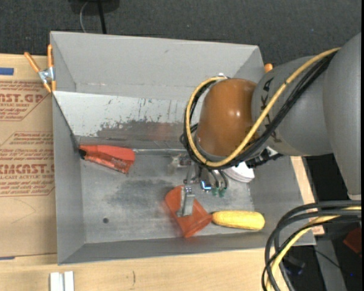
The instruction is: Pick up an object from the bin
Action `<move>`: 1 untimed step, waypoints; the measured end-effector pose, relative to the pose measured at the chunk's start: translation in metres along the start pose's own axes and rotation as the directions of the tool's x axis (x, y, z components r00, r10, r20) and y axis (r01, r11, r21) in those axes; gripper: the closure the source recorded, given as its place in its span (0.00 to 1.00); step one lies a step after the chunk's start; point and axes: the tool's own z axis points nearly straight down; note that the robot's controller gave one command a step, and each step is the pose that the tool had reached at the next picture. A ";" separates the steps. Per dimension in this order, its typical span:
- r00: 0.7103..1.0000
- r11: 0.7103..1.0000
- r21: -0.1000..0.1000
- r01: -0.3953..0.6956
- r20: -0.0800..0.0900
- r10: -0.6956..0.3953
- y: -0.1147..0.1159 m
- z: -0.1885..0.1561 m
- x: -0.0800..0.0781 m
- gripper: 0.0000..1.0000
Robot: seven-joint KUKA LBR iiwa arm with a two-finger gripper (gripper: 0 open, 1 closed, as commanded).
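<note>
Three things lie nr the tool [187, 202] in grey metal bin [151, 65]: orange-red wedge-shaped piece [195, 223] right under it, front centre; yellow banana-shaped item [238, 220] just beside wedge; red-orange oblong item [107, 156] well apart, left. Tool's opening: can't tell.

Grey metal bin [109, 59], its far wall streaked with dark scuffs. Left: red-orange tool [109, 157] with a black end. Near centre: orange angular piece [194, 221] beneath the silver-grey gripper [186, 206]. Near right: yellow banana-shaped object [238, 220]. Right: white object [241, 173]. Arm [327, 114]: grey, with a glossy brown-orange wrist cover [227, 117] and yellow and black cables [291, 71].
</note>
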 end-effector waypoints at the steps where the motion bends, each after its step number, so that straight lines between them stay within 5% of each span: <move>1: 1.000 1.000 0.000 0.000 0.007 0.000 0.000 -0.004 -0.002 0.00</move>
